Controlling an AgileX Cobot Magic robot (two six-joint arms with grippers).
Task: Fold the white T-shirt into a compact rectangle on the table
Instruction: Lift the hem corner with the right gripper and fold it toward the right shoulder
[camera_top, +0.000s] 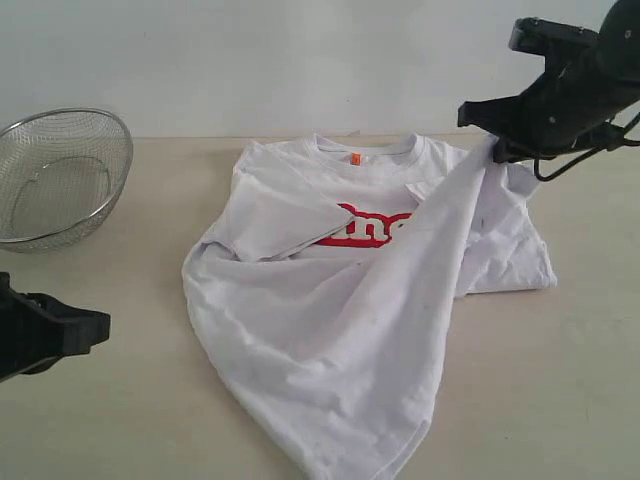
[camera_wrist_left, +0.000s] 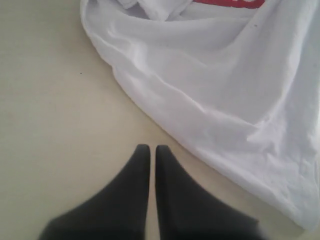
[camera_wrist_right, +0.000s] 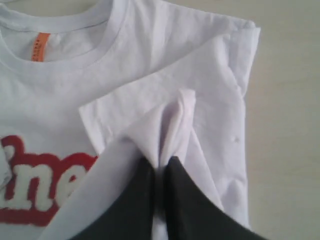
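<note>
By the near edge at the left, the left gripper (camera_wrist_left: 153, 149) sits over bare table (camera_top: 560, 380). Its jaws are pressed together with nothing between them, well to the left of the shirt. The shirt (camera_top: 340, 330) lies mid-table, its rumpled lower part toward the near edge and its collar toward the far edge. One sleeve is folded in beside the red lettering (camera_top: 372, 230). Toward the far right, the right gripper (camera_wrist_right: 160, 161) is clenched on a pinch of shirt cloth, lifting it in a taut band. An orange tag (camera_top: 355, 158) sits in the collar. A wire basket (camera_top: 60, 175) stands near the far-left corner, apart from the shirt.
</note>
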